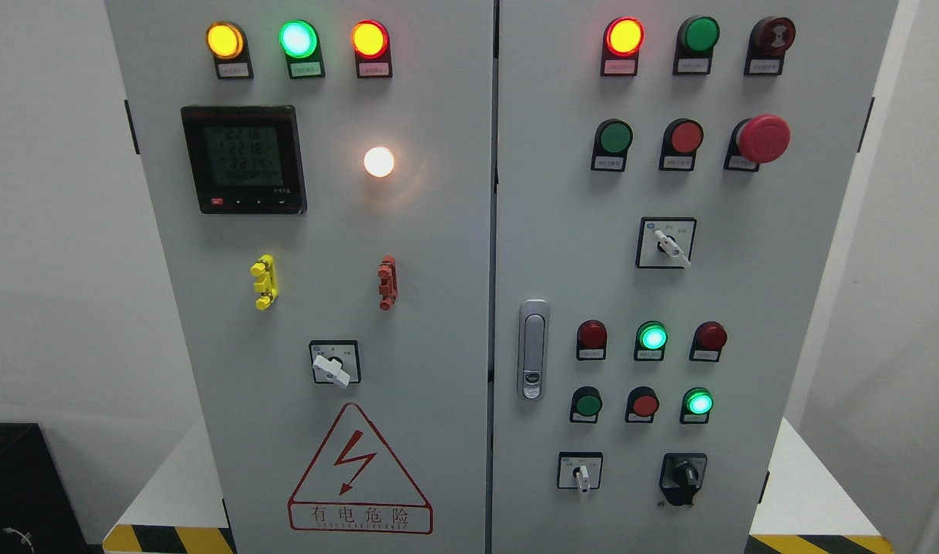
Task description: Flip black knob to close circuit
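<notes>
Here neither hand showed, so their fingers' state could not be told. The black knob (683, 477) sat at the lower right of the cabinet's right door (561, 254), untouched, just right of a white selector switch (581, 472) and below a lit green lamp (698, 402).

Plain white walls (46, 231) stand on both sides, evenly lit. Low down, a white platform (811, 492) with yellow-and-black hazard striping (169, 538) along its edge shows at left and right. A black box (15, 485) sits in the lower left corner.
</notes>
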Available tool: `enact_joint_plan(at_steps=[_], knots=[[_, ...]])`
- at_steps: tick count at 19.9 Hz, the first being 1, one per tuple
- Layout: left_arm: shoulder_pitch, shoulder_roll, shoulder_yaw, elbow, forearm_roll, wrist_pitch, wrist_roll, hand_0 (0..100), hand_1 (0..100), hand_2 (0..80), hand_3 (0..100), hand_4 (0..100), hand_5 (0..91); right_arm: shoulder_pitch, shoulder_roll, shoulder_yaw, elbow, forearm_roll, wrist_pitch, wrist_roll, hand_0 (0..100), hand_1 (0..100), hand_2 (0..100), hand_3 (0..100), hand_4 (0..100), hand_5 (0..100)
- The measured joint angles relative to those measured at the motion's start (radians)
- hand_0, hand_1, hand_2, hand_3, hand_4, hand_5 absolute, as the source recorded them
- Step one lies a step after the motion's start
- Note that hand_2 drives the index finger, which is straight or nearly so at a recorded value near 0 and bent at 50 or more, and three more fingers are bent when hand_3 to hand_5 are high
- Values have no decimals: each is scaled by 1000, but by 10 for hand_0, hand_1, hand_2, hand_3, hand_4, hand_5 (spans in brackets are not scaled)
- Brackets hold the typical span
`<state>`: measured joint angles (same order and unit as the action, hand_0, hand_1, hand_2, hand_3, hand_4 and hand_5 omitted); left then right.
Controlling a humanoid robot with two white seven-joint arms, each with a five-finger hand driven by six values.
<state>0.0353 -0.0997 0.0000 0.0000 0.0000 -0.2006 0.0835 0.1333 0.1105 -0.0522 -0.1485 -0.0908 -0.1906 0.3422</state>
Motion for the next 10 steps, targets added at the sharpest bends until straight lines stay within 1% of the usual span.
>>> enact_joint_plan(at_steps=[4,10], knots=[[0,0,0,0,0,0,0,0,0,0,0,0,0,2,3,-1,1,-2,-14,2,0,128,0,0,0,0],[0,0,0,0,0,-1,0,0,0,0,0,0,0,4,6,-4,3,-8,-32,23,0,132,0,0,0,0]])
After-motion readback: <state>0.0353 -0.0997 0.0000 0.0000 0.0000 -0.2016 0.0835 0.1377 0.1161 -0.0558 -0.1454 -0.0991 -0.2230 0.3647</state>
